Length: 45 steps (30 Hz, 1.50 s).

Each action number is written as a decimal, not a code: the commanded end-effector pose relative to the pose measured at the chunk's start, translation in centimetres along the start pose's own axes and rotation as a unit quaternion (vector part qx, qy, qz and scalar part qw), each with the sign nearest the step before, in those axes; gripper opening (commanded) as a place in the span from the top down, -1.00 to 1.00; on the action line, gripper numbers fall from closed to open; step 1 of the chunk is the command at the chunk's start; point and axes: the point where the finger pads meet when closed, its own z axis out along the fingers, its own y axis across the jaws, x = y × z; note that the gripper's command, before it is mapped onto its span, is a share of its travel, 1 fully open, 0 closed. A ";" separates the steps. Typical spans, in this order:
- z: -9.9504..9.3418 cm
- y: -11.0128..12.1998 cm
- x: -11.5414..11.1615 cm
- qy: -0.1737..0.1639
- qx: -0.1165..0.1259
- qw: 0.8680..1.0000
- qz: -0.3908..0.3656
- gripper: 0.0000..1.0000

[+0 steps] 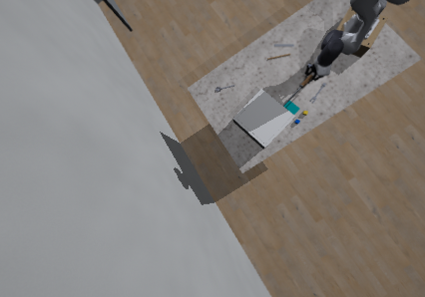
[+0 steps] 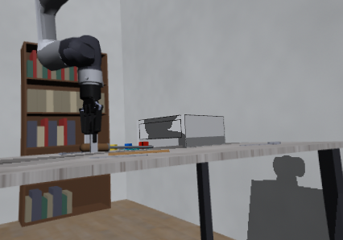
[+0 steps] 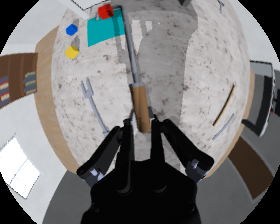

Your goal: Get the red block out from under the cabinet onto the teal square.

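In the top view, the gripper point(image 1: 309, 73) point(image 2: 92, 137) point(image 3: 142, 112) is at the near end of a tool with a wooden handle point(image 1: 306, 81) point(image 2: 82, 146) point(image 3: 141, 102), its fingers too small to read. The metal shaft point(image 1: 293, 96) point(image 3: 131, 55) runs toward the cabinet point(image 1: 264, 118) point(image 2: 203, 130) point(image 3: 86, 4), alongside the teal square point(image 1: 292, 108) point(image 3: 103, 30). The red block point(image 2: 143, 143) point(image 3: 105, 11) cannot be made out from here. A blue block point(image 1: 297, 122) point(image 2: 128, 145) point(image 3: 71, 30) and a yellow block point(image 1: 305, 113) point(image 2: 113, 146) point(image 3: 72, 52) lie near the square.

In the exterior view, the gripper points down at the handle, low over the table point(image 1: 239, 73) point(image 2: 161, 159) point(image 3: 166, 60). The red block shows right of the blue one; the square is only a thin sliver, so its fit cannot be judged here.

In the wrist view, the jaws are partly closed, clamped on the wooden handle, one finger on each side. The red block sits at the square's far edge, partly over it and partly beyond. The shaft's far end is just right of the block; whether they touch is unclear. The cabinet is cut off at the top edge. A fork point(image 1: 317, 94) point(image 3: 94, 106) lies left of the handle, its near end hidden by the gripper.
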 end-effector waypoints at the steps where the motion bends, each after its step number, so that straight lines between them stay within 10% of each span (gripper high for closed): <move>1: -0.1 -0.1 -0.3 0.006 0.000 1.000 0.004 1.00; 45: -0.1 -0.1 -1.8 0.006 0.000 1.000 0.005 1.00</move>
